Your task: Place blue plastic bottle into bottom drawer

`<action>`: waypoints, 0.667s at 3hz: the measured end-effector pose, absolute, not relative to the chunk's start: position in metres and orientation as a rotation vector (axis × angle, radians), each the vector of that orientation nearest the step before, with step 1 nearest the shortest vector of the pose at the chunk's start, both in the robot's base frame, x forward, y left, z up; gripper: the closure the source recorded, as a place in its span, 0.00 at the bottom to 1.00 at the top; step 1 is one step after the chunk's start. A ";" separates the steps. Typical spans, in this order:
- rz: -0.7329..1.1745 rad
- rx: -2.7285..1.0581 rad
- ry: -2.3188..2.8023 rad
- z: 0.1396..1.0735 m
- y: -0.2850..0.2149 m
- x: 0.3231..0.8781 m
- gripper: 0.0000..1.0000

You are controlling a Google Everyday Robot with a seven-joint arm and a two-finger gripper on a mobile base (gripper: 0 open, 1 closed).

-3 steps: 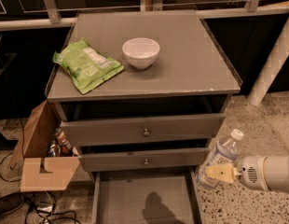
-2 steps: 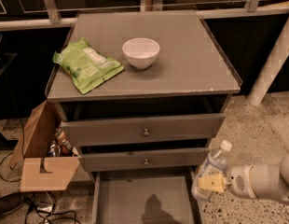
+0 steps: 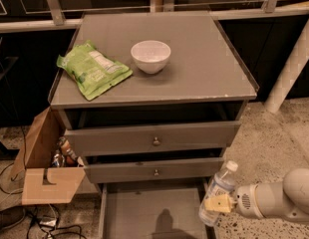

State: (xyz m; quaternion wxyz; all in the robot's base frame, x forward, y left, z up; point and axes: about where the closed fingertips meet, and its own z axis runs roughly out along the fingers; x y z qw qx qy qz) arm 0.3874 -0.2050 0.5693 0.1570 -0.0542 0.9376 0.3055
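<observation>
One hand (image 3: 218, 203) holds blue plastic bottle (image 3: 220, 184) at right edge, bottom drawer (image 3: 139, 212).

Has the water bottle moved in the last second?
Yes. The bottle, in the gripper, has shifted left and lower, closer to the open bottom drawer's right edge.

Layout as I see it from the console. The cabinet top (image 3: 194, 78) carries the bowl (image 3: 150, 56) near its centre. The snack bag (image 3: 93, 68) lies to the bowl's left, apart from it.

Three drawers stack beneath. The top drawer (image 3: 194, 136) and the middle drawer (image 3: 119, 172) under it are each pulled out slightly. The bottom drawer (image 3: 144, 215) sits lowest and is drawn out furthest toward me.

The gripper (image 3: 218, 203) reaches in from the right, at the bottom drawer's right wall, and clasps the bottle (image 3: 222, 182). The bottle stands nearly upright, just below the middle drawer's right end.

A cardboard box (image 3: 45, 183) sits on the floor left of the cabinet, with cables (image 3: 50, 225) in front of it.
</observation>
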 end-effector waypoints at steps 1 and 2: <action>0.955 -0.059 2.707 0.532 -0.191 0.388 1.00; 1.020 0.008 2.716 0.496 -0.185 0.398 1.00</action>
